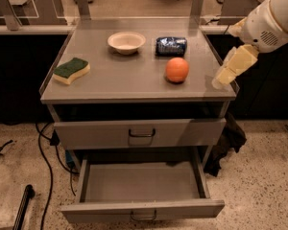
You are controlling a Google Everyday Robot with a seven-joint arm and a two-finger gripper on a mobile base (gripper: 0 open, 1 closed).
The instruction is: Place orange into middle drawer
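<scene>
Tool point(222, 77) right of one orange point(177, 70); middle drawer point(143, 183) open.

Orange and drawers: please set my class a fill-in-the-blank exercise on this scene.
1. The orange sits on the cabinet's ____, in front of the packet.
2. The middle drawer is ____, not shut.
3. The gripper hovers at the orange's ____ side, apart from it.
Missing words: top; open; right.

Orange point(177, 69): plain orange. Middle drawer point(182, 209): grey, dark handle. Bowl point(126, 41): cream. Packet point(171, 45): dark blue. Sponge point(71, 70): green over yellow. Gripper point(224, 78), at the grey tabletop's point(125, 78) right edge: pale cream.
</scene>
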